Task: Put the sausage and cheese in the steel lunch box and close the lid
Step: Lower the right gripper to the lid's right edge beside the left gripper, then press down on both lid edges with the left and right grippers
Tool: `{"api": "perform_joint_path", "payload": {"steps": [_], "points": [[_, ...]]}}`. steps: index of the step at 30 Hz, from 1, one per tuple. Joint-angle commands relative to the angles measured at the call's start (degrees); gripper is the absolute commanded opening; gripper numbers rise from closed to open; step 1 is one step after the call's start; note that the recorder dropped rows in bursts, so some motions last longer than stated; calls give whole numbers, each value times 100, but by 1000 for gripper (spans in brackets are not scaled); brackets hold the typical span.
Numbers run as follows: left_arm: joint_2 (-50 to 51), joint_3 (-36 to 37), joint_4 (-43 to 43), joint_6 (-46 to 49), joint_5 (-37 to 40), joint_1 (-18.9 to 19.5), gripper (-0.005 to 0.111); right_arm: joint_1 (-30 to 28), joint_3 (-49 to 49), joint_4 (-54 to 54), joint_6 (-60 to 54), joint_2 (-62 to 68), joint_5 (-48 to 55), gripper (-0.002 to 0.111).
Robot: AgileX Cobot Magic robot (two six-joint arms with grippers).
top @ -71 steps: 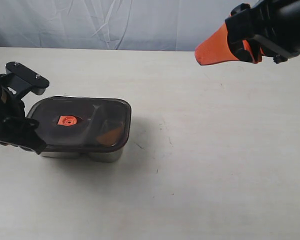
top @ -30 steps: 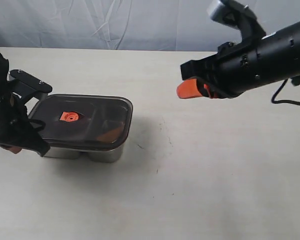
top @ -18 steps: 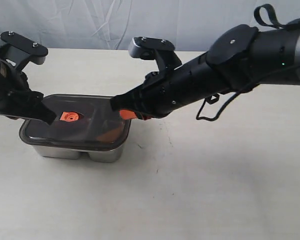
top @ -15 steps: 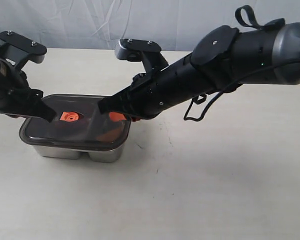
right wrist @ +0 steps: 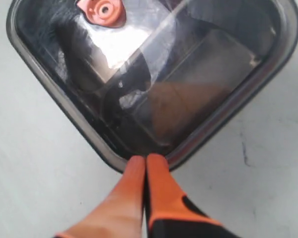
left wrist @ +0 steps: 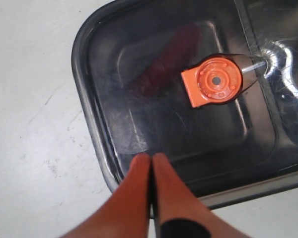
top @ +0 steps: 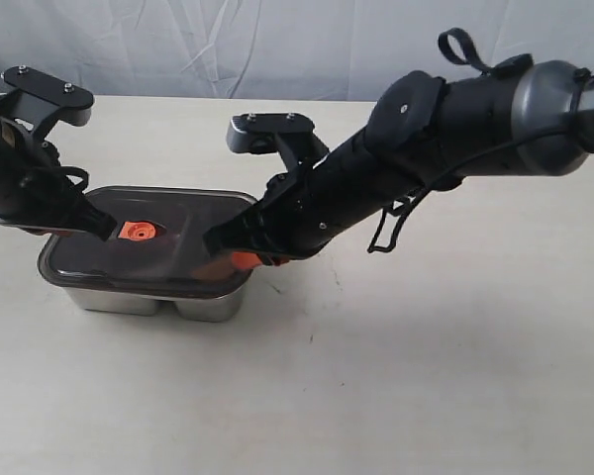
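Exterior view: centre-left of the frame, the shiny rectangular steel lunch box (top: 139, 300) sits on the pale table (top: 426, 376), covered by the dark translucent plastic lid (top: 183, 230). The left gripper (top: 97, 228) meets the lid's left part and the right gripper (top: 240, 259) its right corner. Bare tabletop fills the right and bottom.

Left wrist view: orange fingers (left wrist: 139, 173) pressed together at the lid's rim, with the dark-red sausage (left wrist: 164, 64) dim beneath the lid.

Right wrist view: fingers (right wrist: 156, 173) pressed together at the lid's corner, with the yellow-orange cheese wedge (right wrist: 184, 106) blurred beneath
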Motion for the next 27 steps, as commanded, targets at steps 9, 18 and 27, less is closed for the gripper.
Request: {"api": "perform_joint_path", "payload": {"steps": [9, 18, 27], "points": [[16, -67, -66, 19, -63, 3, 0, -4, -13, -1316, 944, -261, 1156, -1], [16, -79, -66, 19, -77, 3, 0, -4, -25, -1219, 944, 109, 630, -1], [16, -79, -66, 19, -90, 3, 0, -4, -25, -1080, 944, 178, 284, -1]]}}
